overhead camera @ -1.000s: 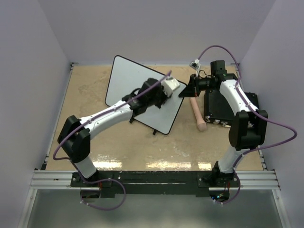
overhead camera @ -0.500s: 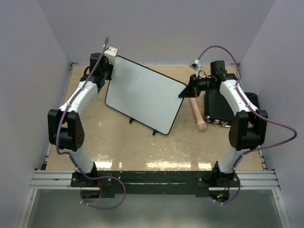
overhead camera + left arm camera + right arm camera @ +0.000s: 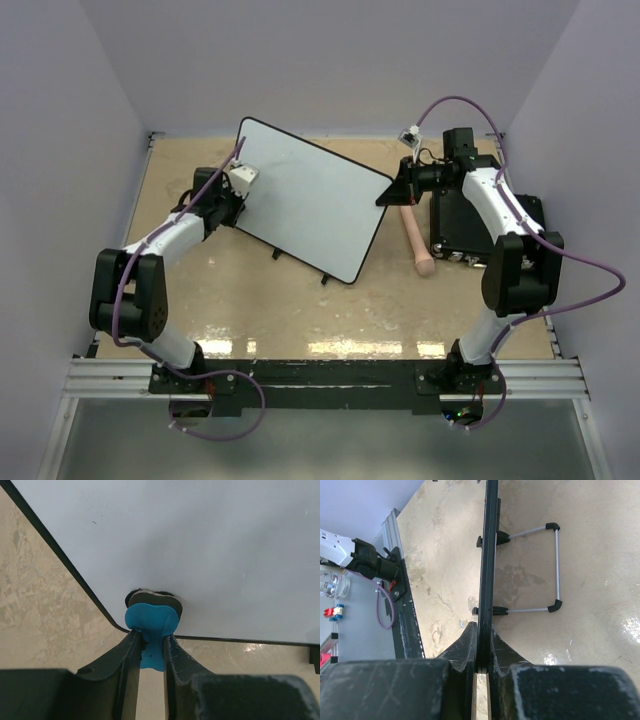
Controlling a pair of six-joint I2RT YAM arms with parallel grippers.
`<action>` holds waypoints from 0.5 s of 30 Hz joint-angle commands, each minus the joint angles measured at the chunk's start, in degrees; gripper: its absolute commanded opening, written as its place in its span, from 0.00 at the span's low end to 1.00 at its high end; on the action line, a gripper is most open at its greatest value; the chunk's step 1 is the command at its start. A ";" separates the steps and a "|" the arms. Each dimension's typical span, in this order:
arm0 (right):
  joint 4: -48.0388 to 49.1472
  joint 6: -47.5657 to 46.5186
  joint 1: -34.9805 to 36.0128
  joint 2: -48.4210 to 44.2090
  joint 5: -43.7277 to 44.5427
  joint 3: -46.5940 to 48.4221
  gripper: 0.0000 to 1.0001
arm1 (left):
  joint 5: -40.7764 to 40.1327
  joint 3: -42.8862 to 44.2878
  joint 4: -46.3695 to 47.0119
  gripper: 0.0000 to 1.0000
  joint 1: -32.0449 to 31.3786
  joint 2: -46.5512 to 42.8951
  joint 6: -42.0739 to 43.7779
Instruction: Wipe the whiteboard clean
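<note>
Pinching a blue eraser pad [image 3: 150, 620] in my left gripper [image 3: 150, 639], I've got it pressed on the whiteboard [image 3: 200, 545] near its left corner, while my right gripper [image 3: 484, 632] clamps the right edge. I judge the board light, stiff and slick, so I'd take hold of it by the rim. It stands mid-table on a wire stand [image 3: 555, 565], face tilted toward me, long axis running far-left to near-right.

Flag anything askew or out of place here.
The whiteboard sits skewed, corners not square to the table, its right corner pinched by the right gripper. A tan club-like tool lies loose beside it.
</note>
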 commanded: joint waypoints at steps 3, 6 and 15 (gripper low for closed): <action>1.20 -3.86 0.65 0.12 -0.47 1.28 0.00 | 1.20 11.91 5.40 0.00 -0.01 1.34 -2.95; 1.11 -3.95 0.73 0.47 -0.47 1.45 0.00 | 0.15 22.89 5.05 0.00 -0.01 7.05 -4.18; 1.02 -3.95 0.73 0.39 0.06 2.24 0.00 | 4.44 26.37 2.94 0.00 -0.62 9.09 -2.00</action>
